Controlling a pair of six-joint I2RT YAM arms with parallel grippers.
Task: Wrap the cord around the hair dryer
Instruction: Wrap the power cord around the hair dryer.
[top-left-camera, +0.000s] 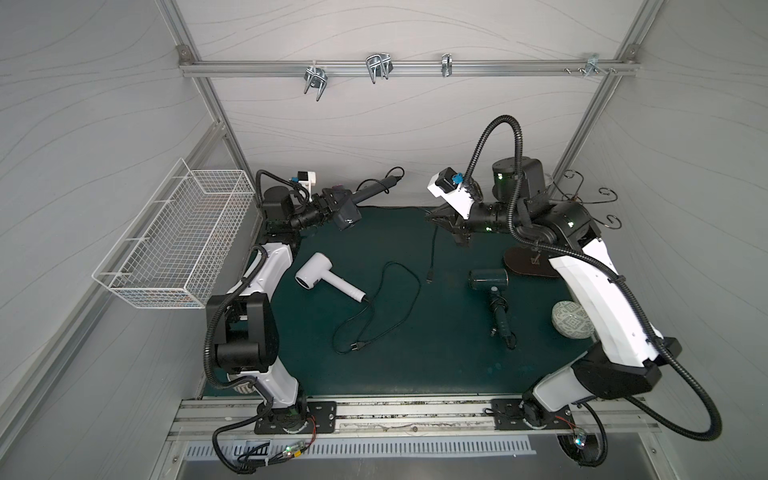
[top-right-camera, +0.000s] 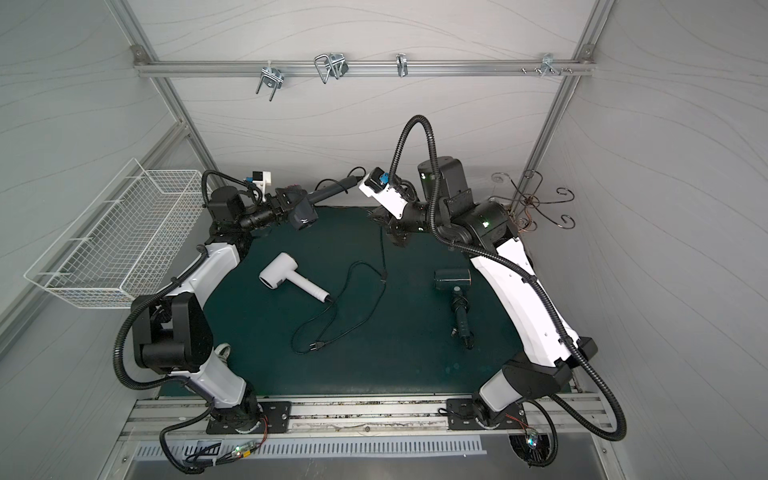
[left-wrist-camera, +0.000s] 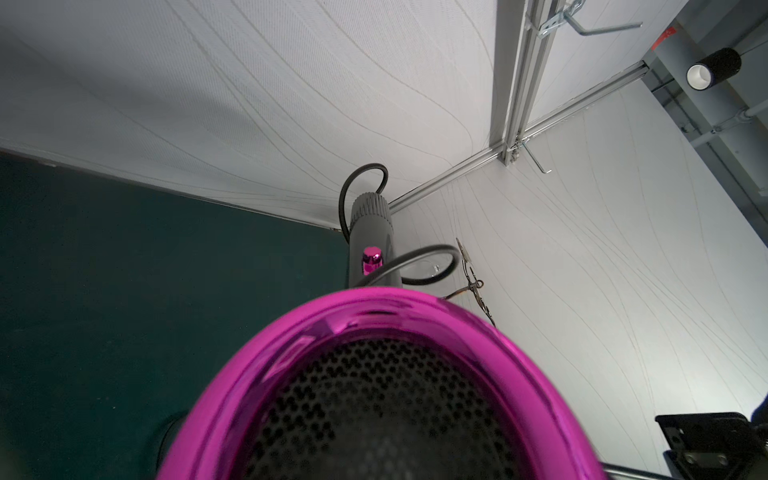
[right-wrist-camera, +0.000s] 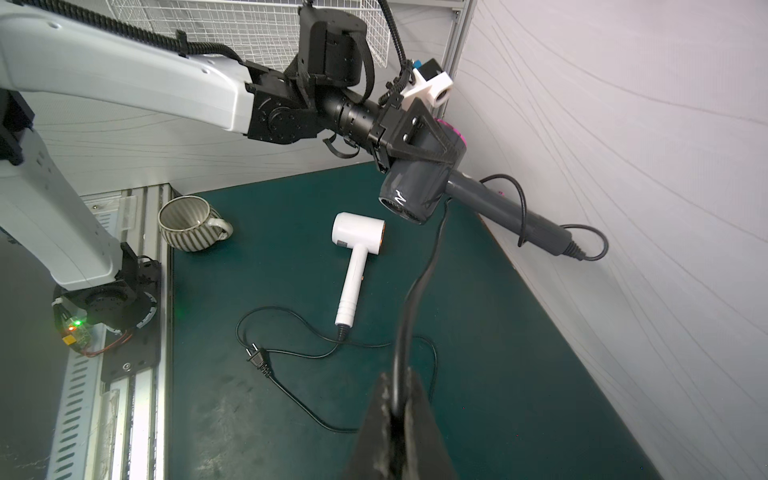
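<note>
Here the right gripper (right-wrist-camera: 395, 399) is clamped tight on the cord (right-wrist-camera: 419, 282), the black line pinched between its two dark fingers (right-wrist-camera: 424, 424). From that pinch the cord rises in a fairly straight run to the grey hair dryer (right-wrist-camera: 415, 187). It passes once around the handle (right-wrist-camera: 494, 201) and curls in a small loop where it leaves the handle's end, close to the back wall. In a top view the cord's free end hangs down from the right gripper (top-left-camera: 444, 220) to its plug (top-left-camera: 429, 279); whether the plug touches the mat (top-left-camera: 415, 365) cannot be told. The left gripper (right-wrist-camera: 432, 145) grasps the grey hair dryer by its head and holds it above the far edge of the mat, the handle pointing toward the back wall. In the left wrist view the head's magenta rim (left-wrist-camera: 374, 316) fills the near part of the picture. Nearer the middle of the mat a white hair dryer (top-left-camera: 320, 274) lies flat, its own thin cord sprawled loose beside it. A dark green hair dryer (top-left-camera: 488, 279) lies well apart from it, on the right arm's side. A striped mug (right-wrist-camera: 187, 224) stands at the mat's edge by the left arm's base, and a white wire basket (top-left-camera: 174, 232) hangs on the wall on the left arm's side.
</note>
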